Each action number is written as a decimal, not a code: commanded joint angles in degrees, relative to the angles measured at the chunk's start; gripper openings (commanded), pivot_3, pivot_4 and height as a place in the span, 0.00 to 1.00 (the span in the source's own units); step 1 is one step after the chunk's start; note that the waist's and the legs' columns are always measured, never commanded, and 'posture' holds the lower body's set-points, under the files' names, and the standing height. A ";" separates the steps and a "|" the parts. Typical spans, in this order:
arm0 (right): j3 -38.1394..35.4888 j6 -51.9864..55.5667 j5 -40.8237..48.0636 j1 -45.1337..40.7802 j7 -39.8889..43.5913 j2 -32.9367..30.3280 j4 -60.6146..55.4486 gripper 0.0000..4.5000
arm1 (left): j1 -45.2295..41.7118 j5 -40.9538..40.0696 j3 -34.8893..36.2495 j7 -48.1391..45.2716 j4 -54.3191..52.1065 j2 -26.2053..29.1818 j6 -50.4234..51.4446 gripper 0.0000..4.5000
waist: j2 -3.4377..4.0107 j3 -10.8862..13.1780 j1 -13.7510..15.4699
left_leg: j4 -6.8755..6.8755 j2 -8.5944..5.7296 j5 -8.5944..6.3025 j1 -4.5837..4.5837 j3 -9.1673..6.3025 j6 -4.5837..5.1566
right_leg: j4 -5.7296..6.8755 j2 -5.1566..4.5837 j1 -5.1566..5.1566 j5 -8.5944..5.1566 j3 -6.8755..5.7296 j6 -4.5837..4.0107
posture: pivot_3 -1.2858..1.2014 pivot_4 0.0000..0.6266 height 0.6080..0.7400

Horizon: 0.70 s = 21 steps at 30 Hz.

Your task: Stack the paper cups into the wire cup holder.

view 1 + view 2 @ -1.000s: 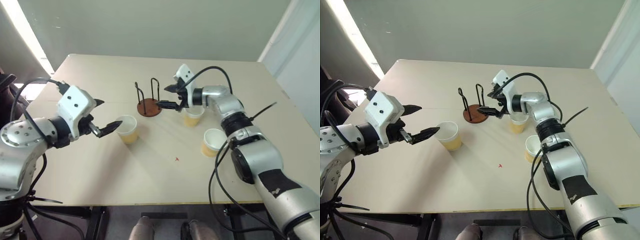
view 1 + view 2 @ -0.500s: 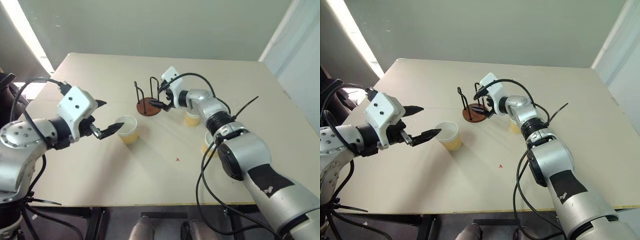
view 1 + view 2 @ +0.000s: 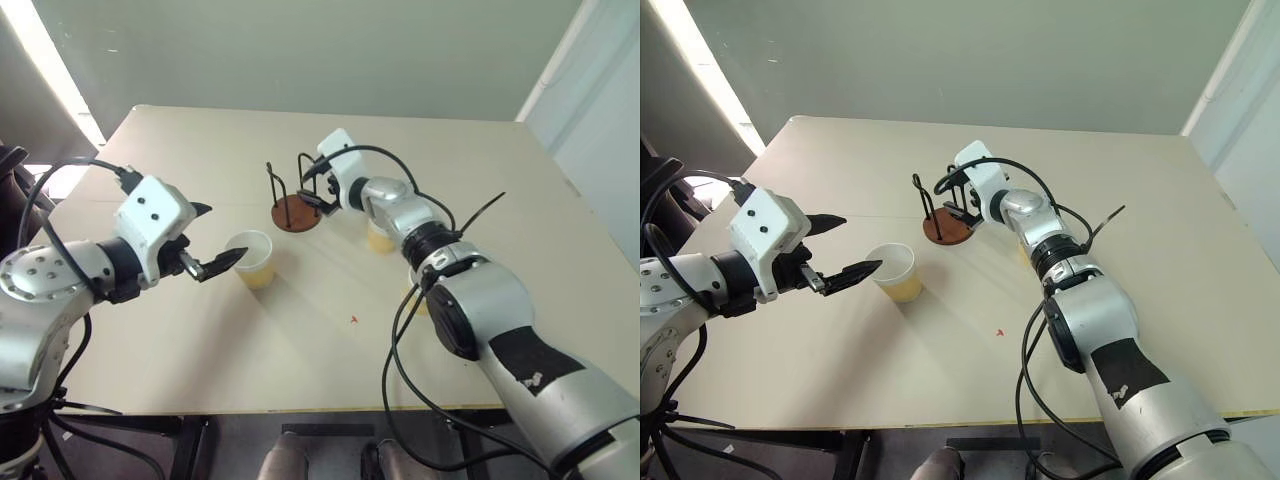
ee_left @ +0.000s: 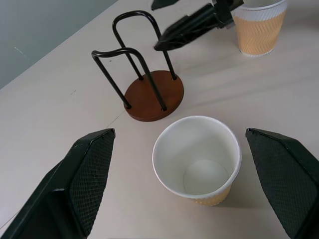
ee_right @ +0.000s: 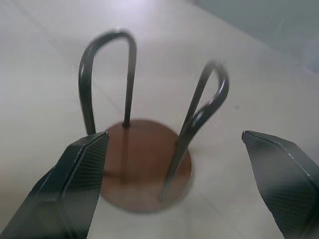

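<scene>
Looking down over a pale beige table (image 3: 300,340) standing against a plain grey-green wall, with bright light falling along the left edge

Seeing the wire cup holder (image 3: 297,214) standing upright toward the far middle of the table, its two black wire loops rising from a round reddish-brown base, with nothing stacked in it

Finding the right gripper (image 3: 310,190) reaching in from the right side and hovering just beside the holder, fingers spread wide, one on either side of the loops in the right wrist view, gripping nothing

Finding the left gripper (image 3: 222,230) hanging above the left part of the table, fingers likewise spread wide and carrying nothing, pointing toward a paper cup (image 3: 250,258)

Noting that cup standing upright and open-mouthed, near the holder on its nearer side, just past the left fingertips and apart from them

Spotting a second cup (image 3: 380,238) standing upright to the right of the holder, partly hidden behind the right arm

Glimpsing a third cup (image 3: 412,298) nearer on the right, mostly covered by that same arm
</scene>
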 commanded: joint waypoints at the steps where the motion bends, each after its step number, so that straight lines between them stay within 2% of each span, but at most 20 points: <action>1: -2.29 0.35 0.87 -3.10 -2.70 1.31 -0.20 0.91 | -0.74 -0.21 1.43 0.60 -1.77 0.30 -0.31 1.00 | 0.00 0.00 0.00 | 0.00 0.01 0.00 -0.04 0.00 0.00 | 0.00 0.01 -0.03 0.00 0.00 0.00 | 0.52 0.24 1.00; 3: -2.84 0.60 0.51 -3.36 -3.37 2.06 -0.07 0.80 | -0.80 -0.16 1.27 0.66 -1.81 0.27 -0.35 1.00 | -0.01 0.00 -0.01 | 0.01 0.01 -0.02 -0.08 0.00 -0.02 | 0.00 0.05 -0.06 0.01 0.00 -0.01 | 0.52 0.24 1.00; 13: -2.07 1.72 -2.27 -2.16 -7.35 5.12 0.42 0.00 | -0.48 -0.09 1.15 1.20 -2.40 0.24 -0.35 1.00 | -0.02 -0.01 -0.03 | 0.07 0.55 -0.15 -0.13 0.02 -0.29 | -0.06 0.63 -0.14 0.10 0.00 -0.28 | 0.52 0.24 1.00; 21: -1.87 2.17 -3.31 -1.85 -7.65 4.81 0.26 0.00 | -0.45 -0.38 1.10 0.69 -2.09 0.81 0.08 1.00 | -0.04 -0.03 -0.05 | 0.10 0.56 -0.13 -0.02 0.01 -0.30 | -0.05 0.63 -0.13 0.19 0.00 -0.46 | 0.52 0.24 1.00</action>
